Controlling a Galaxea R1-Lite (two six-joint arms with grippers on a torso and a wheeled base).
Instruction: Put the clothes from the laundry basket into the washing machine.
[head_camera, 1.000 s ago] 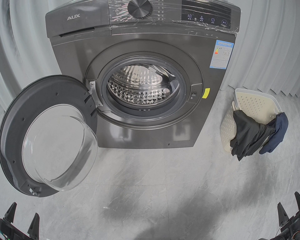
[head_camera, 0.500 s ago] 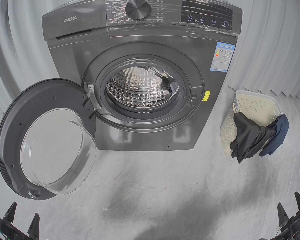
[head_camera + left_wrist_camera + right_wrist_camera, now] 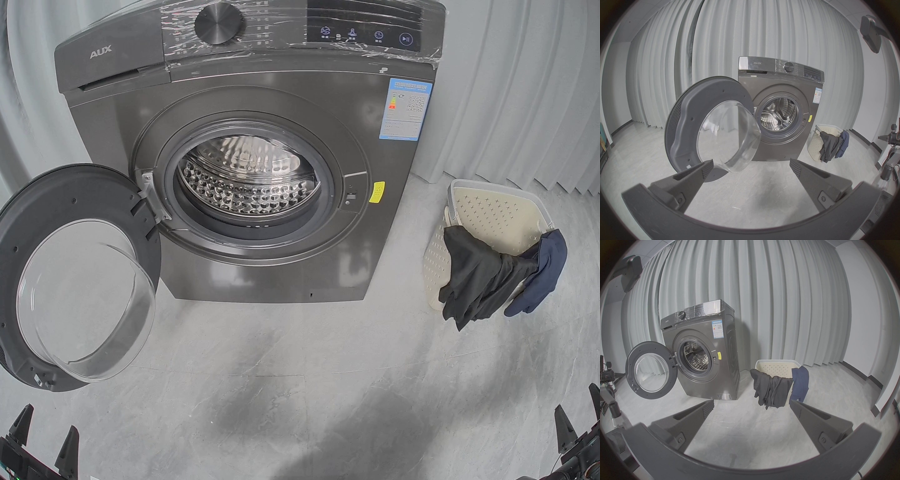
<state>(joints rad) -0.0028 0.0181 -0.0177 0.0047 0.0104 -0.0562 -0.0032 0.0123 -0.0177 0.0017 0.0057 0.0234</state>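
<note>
Down low in front of the washing machine (image 3: 262, 275), well back from it, both claws hang over the grey floor (image 3: 312, 375). The left gripper (image 3: 45, 431) has its fingers spread wide with nothing between them, and the left wrist view shows the same gap. The right gripper (image 3: 578, 406) is just as wide apart, gripping nothing and touching nothing.

Next out is the machine's round door (image 3: 37, 206), swung fully open to the robot's left of the machine, with its clear bowl-shaped window bulging outward. Then there's the machine itself, a dark grey front loader with plastic wrap over the control panel and a shiny perforated steel drum (image 3: 247, 178) in plain sight.

The clothes are on the robot's right of the machine. A cream laundry basket (image 3: 494, 209) with perforated walls sits on the floor near the machine's front corner. A dark grey garment (image 3: 478, 278) is draped over the basket's front rim, hanging down the outside in bunched folds. A navy garment (image 3: 544, 269) hangs over the rim right beside it, touching it. A pale pleated curtain (image 3: 512, 94) runs behind the machine.
</note>
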